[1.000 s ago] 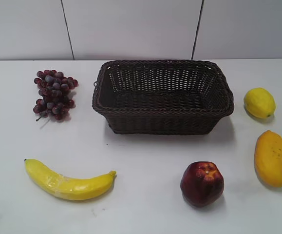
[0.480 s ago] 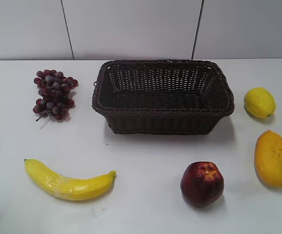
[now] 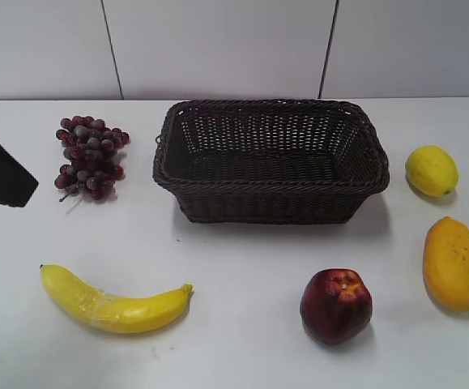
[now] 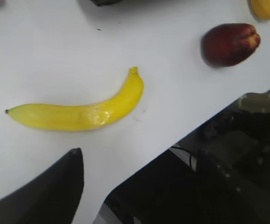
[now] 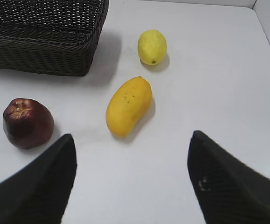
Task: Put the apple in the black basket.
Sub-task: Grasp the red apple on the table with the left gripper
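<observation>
The dark red apple [image 3: 336,305] sits on the white table at the front right, in front of the black basket [image 3: 270,207]. It also shows in the right wrist view [image 5: 28,123] and in the left wrist view [image 4: 230,44]. The basket is empty; its corner shows in the right wrist view [image 5: 41,51]. My right gripper [image 5: 132,137] is open and empty, hovering right of the apple and near the mango. My left gripper [image 4: 135,149] is open and empty above the table's front left edge. Only one of its fingers [image 4: 46,191] stands out. It shows as a black shape in the exterior view [image 3: 3,174].
A banana [image 3: 112,304] lies at the front left. A grape bunch [image 3: 90,158] lies left of the basket. A lemon [image 3: 431,170] and a mango [image 3: 452,262] lie on the right. The table's front edge [image 4: 181,140] drops off to a dark area.
A black part of my left arm has come into the exterior view at the left edge. The fruit and the basket have not moved.
</observation>
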`<state>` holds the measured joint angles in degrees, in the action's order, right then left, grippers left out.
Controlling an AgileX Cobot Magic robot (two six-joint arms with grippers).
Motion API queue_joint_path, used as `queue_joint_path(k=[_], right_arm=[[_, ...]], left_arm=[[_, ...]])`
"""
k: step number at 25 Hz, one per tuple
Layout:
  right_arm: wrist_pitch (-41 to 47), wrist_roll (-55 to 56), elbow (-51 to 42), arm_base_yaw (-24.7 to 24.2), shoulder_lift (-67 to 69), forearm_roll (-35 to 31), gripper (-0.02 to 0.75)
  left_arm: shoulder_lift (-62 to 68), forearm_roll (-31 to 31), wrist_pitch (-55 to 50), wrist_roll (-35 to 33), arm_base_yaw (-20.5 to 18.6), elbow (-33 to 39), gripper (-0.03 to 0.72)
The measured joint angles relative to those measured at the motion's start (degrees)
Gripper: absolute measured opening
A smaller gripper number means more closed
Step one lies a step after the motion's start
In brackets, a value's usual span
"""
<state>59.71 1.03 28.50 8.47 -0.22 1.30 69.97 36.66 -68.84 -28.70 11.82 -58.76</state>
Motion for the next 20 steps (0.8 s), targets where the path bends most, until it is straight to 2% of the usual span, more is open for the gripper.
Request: queue_joint_path(k=[3,11,15,20], right_arm=[[0.0,0.0,0.0,0.0,0.0,-0.1,0.560],[0.0,0.0,0.0,0.0,0.0,-0.4,0.560],[0.0,0.0,0.0,0.0,0.0,-0.4,0.560],[0.0,0.0,0.0,0.0,0.0,-0.5,0.560]], left_arm=[[1.3,-2.2,0.2,-0.4,3.2,-2.2,0.558],[8.2,-13.2,0.9,0.4,21.5,-9.5,0.558],[15.1,-16.7,0.1,2.1,30.3,-15.2,0.558],[24.7,-21.1,-0.3,6.3,39.3,-24.8,0.558]])
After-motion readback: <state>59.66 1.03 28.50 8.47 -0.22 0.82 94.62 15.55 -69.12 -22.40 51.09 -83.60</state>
